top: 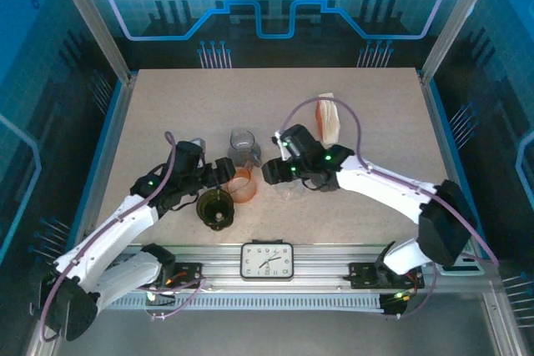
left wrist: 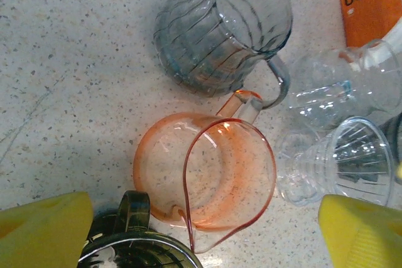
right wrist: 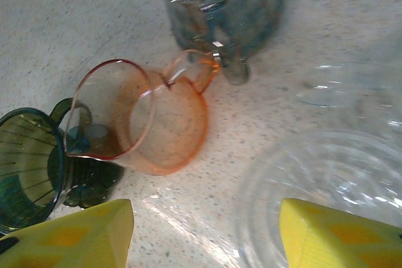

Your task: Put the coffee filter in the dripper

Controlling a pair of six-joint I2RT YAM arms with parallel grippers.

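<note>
The filter pack [top: 328, 117] rests on the table [top: 167, 106] beyond the right arm, held by neither gripper and apart from the glassware. Its orange label shows at the corner of the left wrist view. The green dripper [top: 215, 208] stands nearest the arm bases, just beside the orange jug [top: 243, 186]. The grey jug [top: 243, 146] is behind that. Two clear drippers [left wrist: 339, 161] sit on the orange jug's right. The left gripper [top: 223, 171] hangs over the orange jug and green dripper, its yellow pads [left wrist: 44, 230] spread wide with nothing between them. The right gripper [top: 270, 172] hangs by the clear drippers, its pads [right wrist: 339, 233] likewise spread and empty.
</note>
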